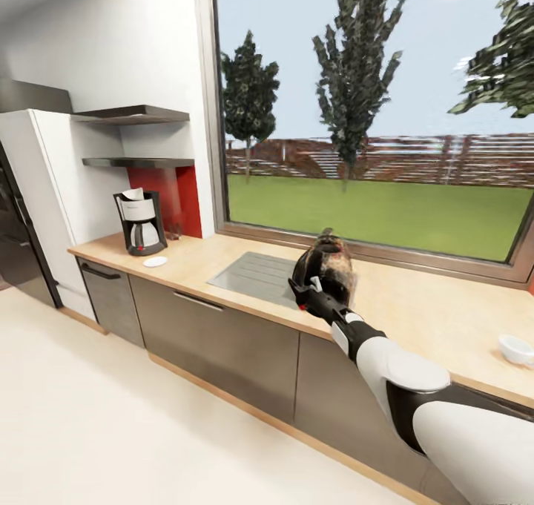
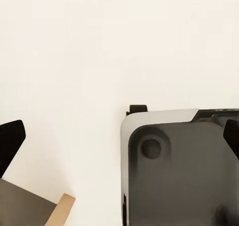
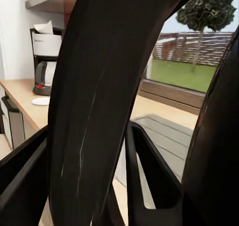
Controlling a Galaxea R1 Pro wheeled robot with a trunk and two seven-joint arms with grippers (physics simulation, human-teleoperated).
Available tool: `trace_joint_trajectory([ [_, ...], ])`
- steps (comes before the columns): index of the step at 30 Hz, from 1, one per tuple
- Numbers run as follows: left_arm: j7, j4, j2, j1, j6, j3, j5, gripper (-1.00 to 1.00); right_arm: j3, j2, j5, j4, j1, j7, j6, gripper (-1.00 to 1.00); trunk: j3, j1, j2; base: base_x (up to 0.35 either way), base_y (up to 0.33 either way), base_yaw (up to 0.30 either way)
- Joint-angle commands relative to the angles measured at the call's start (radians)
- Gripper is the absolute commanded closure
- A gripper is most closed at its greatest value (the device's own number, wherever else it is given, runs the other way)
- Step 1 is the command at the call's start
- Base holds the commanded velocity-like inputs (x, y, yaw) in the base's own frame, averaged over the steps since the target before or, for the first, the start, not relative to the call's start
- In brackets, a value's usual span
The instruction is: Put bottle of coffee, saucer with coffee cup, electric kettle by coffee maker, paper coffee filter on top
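My right gripper (image 1: pixel 312 293) is shut on the handle of the dark, shiny electric kettle (image 1: pixel 326 264), held just above the countertop (image 1: pixel 415 305) by the sink. In the right wrist view the kettle's handle (image 3: pixel 94 106) runs between the fingers (image 3: pixel 22 178). The coffee maker (image 1: pixel 140 223) (image 3: pixel 46 61) stands at the counter's far left with a white paper filter (image 1: pixel 133 193) (image 3: pixel 45 28) on top. A white saucer (image 1: pixel 155 262) (image 3: pixel 41 101) lies in front of it. The white coffee cup (image 1: pixel 515 348) sits at the counter's far right. My left gripper (image 2: pixel 119 141) hangs open over the floor.
A grey sink (image 1: pixel 256 275) is set into the counter under the kettle. Two wall shelves (image 1: pixel 137 162) hang above the coffee maker beside a tall white cabinet (image 1: pixel 44 193). A large window (image 1: pixel 371 119) backs the counter. My base (image 2: pixel 179 171) shows below the left gripper.
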Motion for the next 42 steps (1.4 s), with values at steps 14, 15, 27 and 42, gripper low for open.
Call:
trace_joint_trajectory([
  [14,-0.005,0.0,0.0,0.0,-0.002,0.009,-0.009,-1.0,-0.008,0.001,-0.004,-0.005,-0.004,0.067,0.004,1.0,0.0,0.001,-0.001,0.212,0.229,0.0],
  [15,-0.005,0.0,0.0,0.0,-0.002,0.009,-0.009,-1.0,-0.011,0.001,-0.005,-0.007,-0.004,0.069,0.002,1.0,0.0,0.001,-0.001,0.164,0.254,0.0],
  [27,-0.005,0.0,0.0,0.0,-0.002,0.009,-0.009,-1.0,-0.006,0.001,0.001,-0.007,-0.002,0.068,-0.003,1.0,0.0,0.001,-0.001,0.154,0.235,0.0],
  [42,-0.005,0.0,0.0,0.0,-0.002,0.009,-0.009,-1.0,-0.008,0.001,0.001,-0.013,-0.002,0.07,-0.001,1.0,0.0,0.001,-0.001,0.154,0.248,0.0],
])
